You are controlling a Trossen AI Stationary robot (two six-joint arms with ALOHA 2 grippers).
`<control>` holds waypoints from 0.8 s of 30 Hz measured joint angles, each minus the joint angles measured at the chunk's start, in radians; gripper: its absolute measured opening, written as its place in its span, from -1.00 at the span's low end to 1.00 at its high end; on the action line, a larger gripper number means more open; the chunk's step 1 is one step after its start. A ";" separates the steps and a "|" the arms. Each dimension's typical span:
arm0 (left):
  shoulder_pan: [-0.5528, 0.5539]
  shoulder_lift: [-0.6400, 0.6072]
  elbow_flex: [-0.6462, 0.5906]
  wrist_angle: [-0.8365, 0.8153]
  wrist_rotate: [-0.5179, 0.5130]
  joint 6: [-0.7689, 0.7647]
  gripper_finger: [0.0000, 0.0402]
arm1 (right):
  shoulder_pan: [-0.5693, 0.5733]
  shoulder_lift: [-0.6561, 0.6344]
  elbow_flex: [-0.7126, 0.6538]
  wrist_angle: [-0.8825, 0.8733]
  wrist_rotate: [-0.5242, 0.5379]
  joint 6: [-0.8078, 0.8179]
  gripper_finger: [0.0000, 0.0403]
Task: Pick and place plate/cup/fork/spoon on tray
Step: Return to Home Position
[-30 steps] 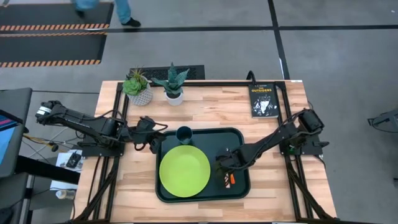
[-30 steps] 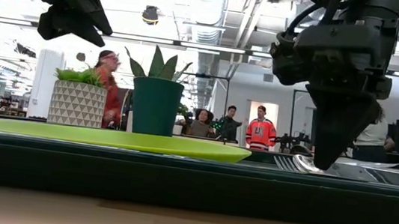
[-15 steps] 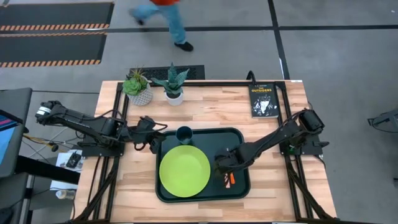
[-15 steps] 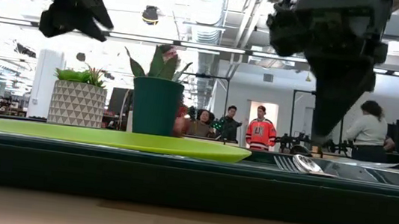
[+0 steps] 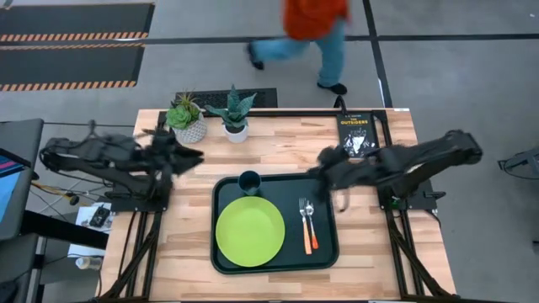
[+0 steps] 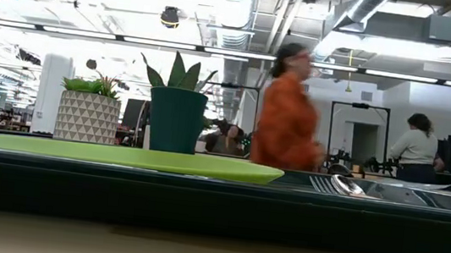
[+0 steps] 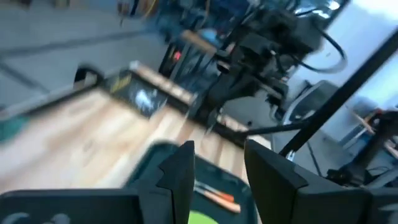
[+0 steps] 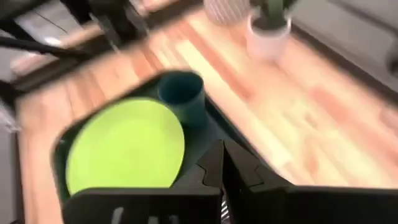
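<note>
The dark green tray (image 5: 216,252) lies in the middle of the table. On it the lime-green plate (image 5: 250,231) lies flat at the left. The teal cup (image 5: 249,181) stands upright at the far rim. The fork (image 5: 303,225) and the spoon (image 5: 312,224) lie side by side at the right, handles toward the near edge. My left gripper (image 5: 195,156) hangs open and empty above the table, left of the tray. My right gripper (image 5: 318,172) is shut and empty, above the tray's far right corner. Its wrist view shows the plate (image 8: 124,146) and cup (image 8: 182,93) below.
Two potted plants (image 5: 187,120) (image 5: 235,114) stand at the table's far edge and a black book (image 5: 357,135) lies at the far right. A person in orange (image 5: 316,25) walks past beyond the far edge. Bare wood lies left and right of the tray.
My right gripper has risen off the tray's right part and gone toward the table's far right, leaving fork and spoon lying there. My left gripper has risen and drawn back toward the far left. Both have left the low view. A person has walked by.
</note>
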 joint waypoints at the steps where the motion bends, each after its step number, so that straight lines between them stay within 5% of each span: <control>1: 0.000 -0.016 0.014 -0.006 0.000 0.037 -0.38 | -0.001 -0.046 0.000 0.000 0.014 -0.033 -0.90; 6: 0.000 -0.084 0.045 0.001 0.007 0.146 -0.38 | -0.018 -0.238 -0.008 -0.017 0.023 -0.213 -0.87; 10: -0.001 -0.136 0.003 0.042 0.137 0.337 -0.38 | -0.039 -0.376 -0.101 0.043 0.186 -0.269 -0.85; 19: 0.001 -0.345 -0.270 0.272 0.224 0.352 -0.38 | -0.183 -0.778 -0.621 0.574 0.104 -0.294 -0.85; 24: 0.000 -0.507 -0.474 0.387 0.225 0.281 -0.38 | -0.213 -0.943 -0.842 0.720 0.110 -0.272 -0.85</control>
